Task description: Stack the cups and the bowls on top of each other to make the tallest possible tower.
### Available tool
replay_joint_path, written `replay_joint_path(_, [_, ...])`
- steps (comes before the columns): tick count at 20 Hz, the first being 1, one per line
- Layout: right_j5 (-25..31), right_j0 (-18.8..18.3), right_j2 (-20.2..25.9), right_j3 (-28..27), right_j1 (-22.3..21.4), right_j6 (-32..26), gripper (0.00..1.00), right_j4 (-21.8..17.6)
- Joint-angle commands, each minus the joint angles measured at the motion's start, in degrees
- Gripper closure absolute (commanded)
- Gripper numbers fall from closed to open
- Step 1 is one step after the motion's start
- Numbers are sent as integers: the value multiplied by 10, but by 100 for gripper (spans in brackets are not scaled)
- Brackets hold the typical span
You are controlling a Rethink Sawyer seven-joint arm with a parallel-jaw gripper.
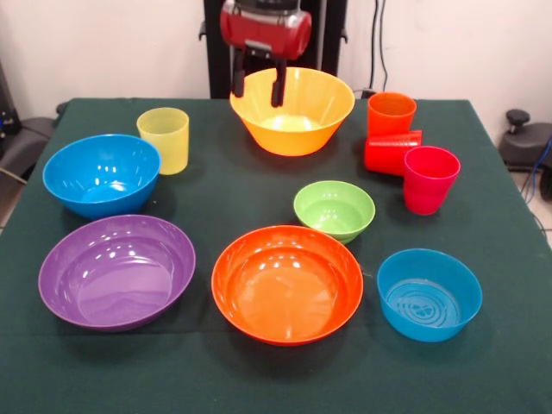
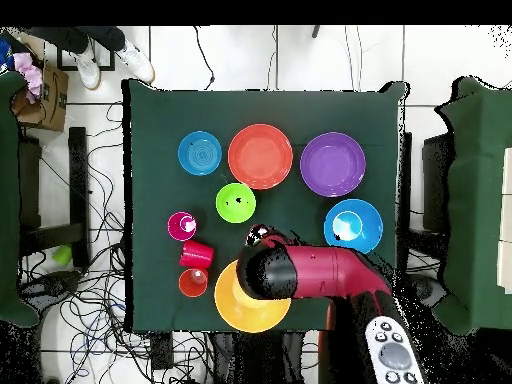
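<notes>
Orange-red bowl (image 1: 287, 283): nearest camera, well clear of hand; glossy, probably light and slippery, so grip by rim.
Hand (image 1: 259, 89): fingers parted, empty, above yellow-orange bowl (image 1: 293, 110).
Red cup (image 1: 392, 152): toppled.

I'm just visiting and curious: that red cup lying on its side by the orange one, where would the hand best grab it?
Probably across its tapered wall near the open mouth, coming straight down from above. The red cup lies tipped over with its rim toward the magenta cup, close beside the upright orange cup, so side approaches look crowded. The hand hangs open over the yellow-orange bowl.
</notes>
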Motion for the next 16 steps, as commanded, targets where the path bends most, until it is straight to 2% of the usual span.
replay_joint_path(1, [100, -23, 113, 16, -88, -102, 0, 36])
replay_joint_path(3, [105, -19, 112, 13, -91, -93, 0, 34])
replay_joint_path(5, [76, -6, 101, -1, -71, -63, 0, 15])
replay_joint_path(8, [74, 5, 91, -34, -50, -52, 0, -2])
replay_joint_path(12, [92, 3, 97, -62, -35, -55, 0, 3])
replay_joint_path(16, [85, 12, 87, -75, -22, -36, 0, -3])
